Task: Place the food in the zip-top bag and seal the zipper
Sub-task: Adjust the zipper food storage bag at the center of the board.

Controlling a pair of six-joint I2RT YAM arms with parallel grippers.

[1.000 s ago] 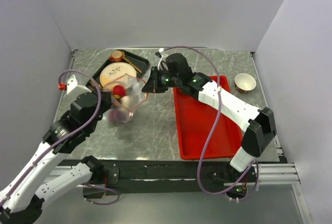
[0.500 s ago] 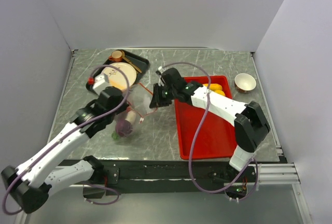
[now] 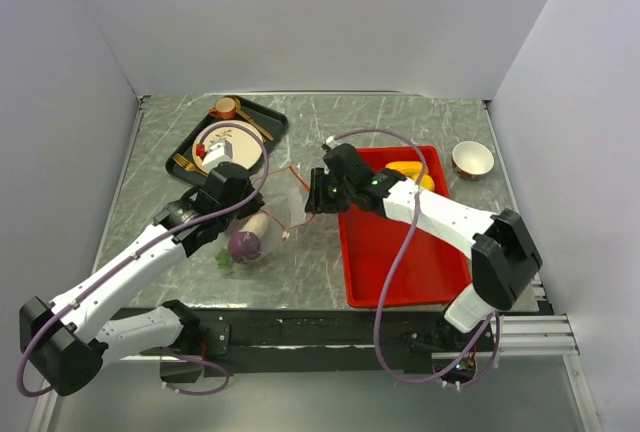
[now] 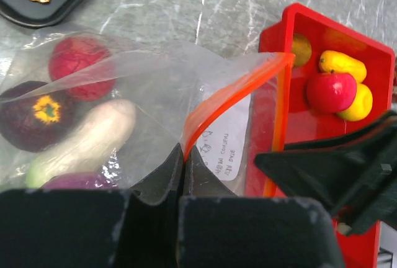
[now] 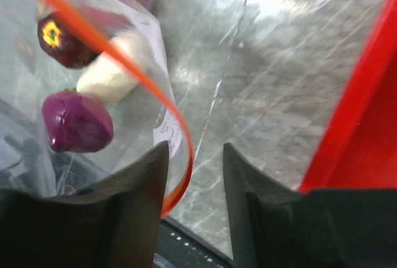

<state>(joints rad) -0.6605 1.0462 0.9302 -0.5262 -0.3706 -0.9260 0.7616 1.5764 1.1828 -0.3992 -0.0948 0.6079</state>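
My right gripper (image 3: 312, 199) has slid back to the edge of the red tray (image 3: 400, 257), jaws apart. Only the left wrist view shows the left gripper (image 4: 182, 164) pinching the zipper (image 4: 217, 94). The clear zip-top bag (image 3: 268, 210) lies on the worktop (image 3: 400, 117), food (image 4: 77, 63) inside.

Zip-top bag (image 3: 270, 210) with food (image 3: 246, 245) inside, left of tray (image 3: 400, 262) with fruit (image 3: 408, 169).

Bright, even light from overhead filled the top view, leaving only soft shadows on the marble table (image 3: 305, 252). The right wrist view was smeared by blur, with white glare on the stone. The left wrist view showed sheen on the zip-top bag (image 4: 155, 75), and the left gripper (image 4: 182, 169) was dark and unfocused.
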